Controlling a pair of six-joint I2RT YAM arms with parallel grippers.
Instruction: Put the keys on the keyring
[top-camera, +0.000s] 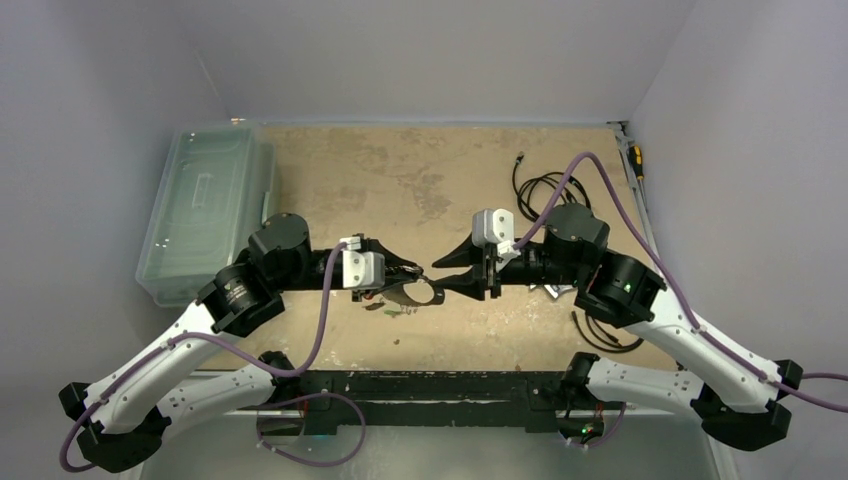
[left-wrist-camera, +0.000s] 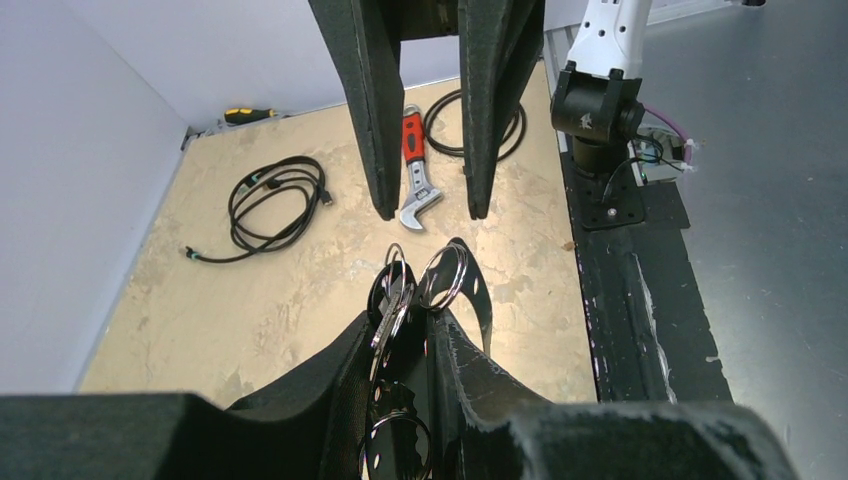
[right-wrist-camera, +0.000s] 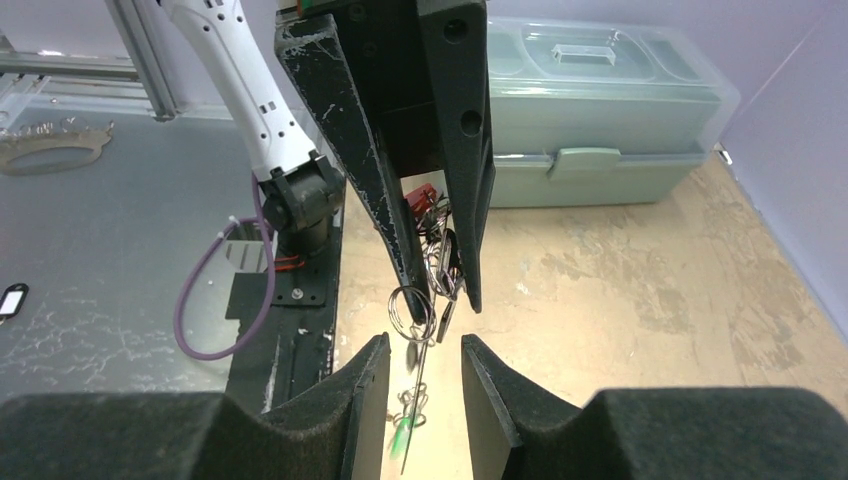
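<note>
My left gripper (top-camera: 413, 275) is shut on the keyring (top-camera: 418, 293), a thin-rimmed oval loop held well above the table. In the left wrist view the left gripper (left-wrist-camera: 410, 318) pinches the keyring (left-wrist-camera: 483, 300) together with small split rings (left-wrist-camera: 447, 278) and a black-headed key (left-wrist-camera: 392, 295). My right gripper (top-camera: 437, 278) faces it tip to tip. Its jaws (right-wrist-camera: 425, 342) stand open around the loop's thin edge (right-wrist-camera: 418, 385) without touching it. A green-headed key (right-wrist-camera: 403, 435) lies on the table below. Loose keys (top-camera: 385, 305) rest under the left gripper.
A pale green lidded box (top-camera: 205, 210) stands at the far left. Black cables (top-camera: 545, 190) and a screwdriver (top-camera: 634, 155) lie at the back right. A red-handled wrench (left-wrist-camera: 414, 170) lies behind the right gripper. A black rail (top-camera: 430, 385) runs along the near edge.
</note>
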